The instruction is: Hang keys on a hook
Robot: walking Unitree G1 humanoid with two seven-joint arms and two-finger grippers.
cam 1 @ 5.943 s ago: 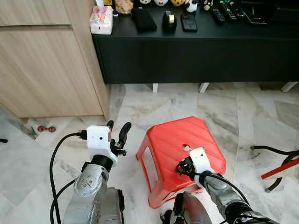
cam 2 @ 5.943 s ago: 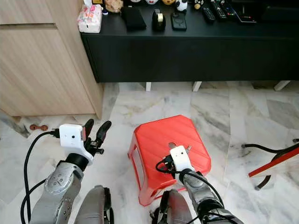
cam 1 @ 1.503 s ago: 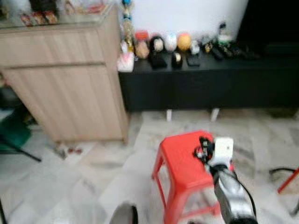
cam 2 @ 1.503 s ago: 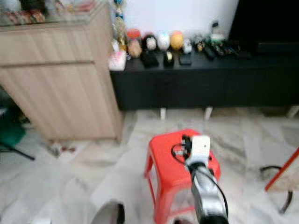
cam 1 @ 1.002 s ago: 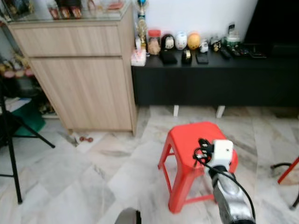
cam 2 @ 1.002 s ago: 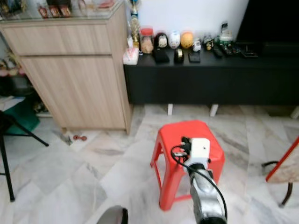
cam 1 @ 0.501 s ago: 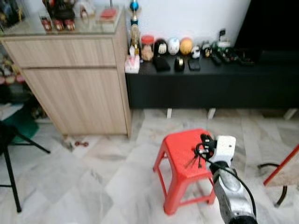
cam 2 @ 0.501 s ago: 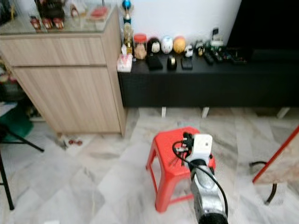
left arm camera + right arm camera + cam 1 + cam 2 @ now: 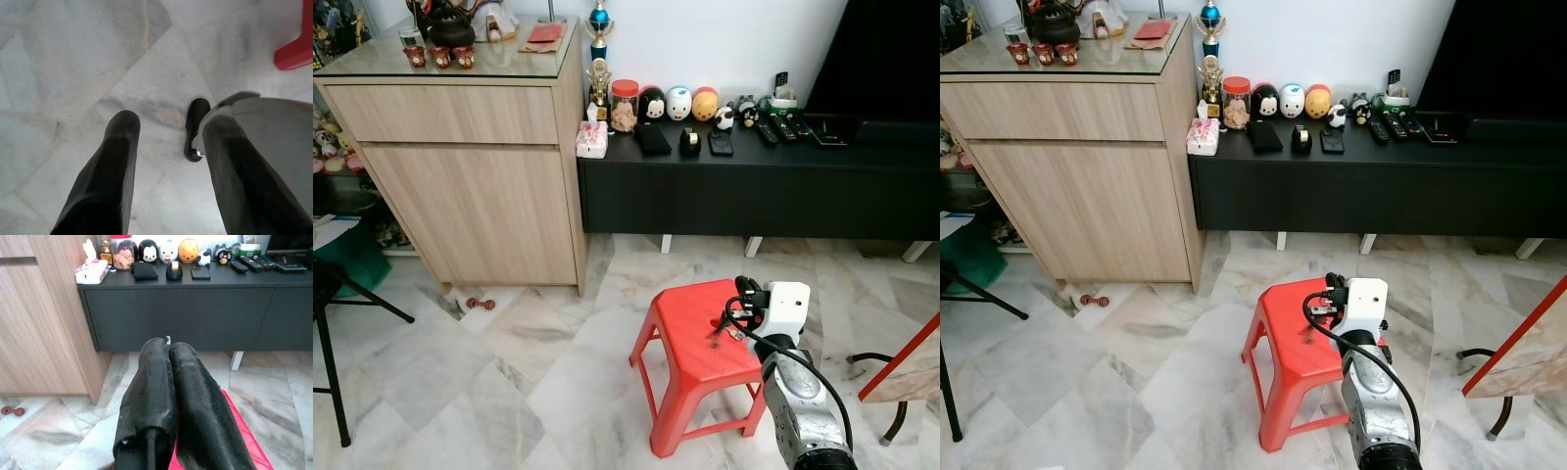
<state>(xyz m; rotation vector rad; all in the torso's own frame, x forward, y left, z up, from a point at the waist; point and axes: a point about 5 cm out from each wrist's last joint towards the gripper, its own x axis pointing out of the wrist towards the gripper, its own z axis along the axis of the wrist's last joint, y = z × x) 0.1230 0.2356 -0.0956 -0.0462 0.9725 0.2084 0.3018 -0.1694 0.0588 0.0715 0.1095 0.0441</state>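
Observation:
My right gripper (image 9: 742, 292) is held up over the red plastic stool (image 9: 690, 345), its fingers (image 9: 156, 382) pressed together. The keys (image 9: 722, 330) hang from it on their ring, dangling just above the stool's seat. A small bit of metal (image 9: 167, 339) pokes out at the fingertips in the right wrist view. My left gripper (image 9: 166, 128) hangs low, open, pointing down at the marble floor with nothing between its fingers. I cannot make out a hook.
A light wooden cabinet (image 9: 470, 166) stands at the left, with a low black console (image 9: 754, 186) carrying figurines and remotes beside it. Black stand legs (image 9: 337, 313) are at far left, a red-edged board (image 9: 901, 362) at far right, a small toy (image 9: 480, 304) on the floor.
The camera has risen and pulled back, so more of the room shows. My right gripper came up from the stool's seat with the keys. My left arm has dropped down.

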